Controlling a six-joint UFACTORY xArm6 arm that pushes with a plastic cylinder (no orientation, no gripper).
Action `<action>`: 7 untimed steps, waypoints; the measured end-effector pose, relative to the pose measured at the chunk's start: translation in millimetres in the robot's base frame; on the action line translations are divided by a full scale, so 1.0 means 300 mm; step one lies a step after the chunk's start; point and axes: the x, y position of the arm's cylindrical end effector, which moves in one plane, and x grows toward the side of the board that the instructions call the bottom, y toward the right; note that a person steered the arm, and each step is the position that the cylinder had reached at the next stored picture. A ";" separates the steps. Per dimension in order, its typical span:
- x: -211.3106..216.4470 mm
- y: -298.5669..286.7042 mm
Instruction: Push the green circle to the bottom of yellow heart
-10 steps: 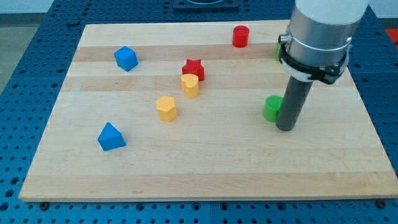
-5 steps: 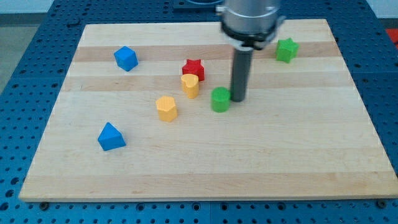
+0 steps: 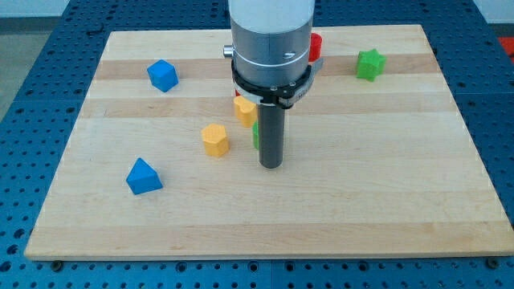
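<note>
Rod, my tip [image 3: 272, 165]: bare, holding nothing, on board. Green circle [image 3: 255, 135]: touching its left, mostly hidden. Yellow heart [image 3: 244, 111]: just above-left. Risk: further leftward push could carry circle past heart toward yellow block [image 3: 214, 140].

Green circle [image 3: 255, 135] mostly hidden behind the rod; only a thin sliver shows at its left edge. Yellow heart [image 3: 243, 109] partly covered by the arm's grey body, and the red block [image 3: 316, 46] likewise, shape unclear.
</note>
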 end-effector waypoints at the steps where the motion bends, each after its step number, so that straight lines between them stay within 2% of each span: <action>1: 0.000 0.027; 3: -0.082 0.032; 6: -0.104 -0.014; 7: 0.003 0.008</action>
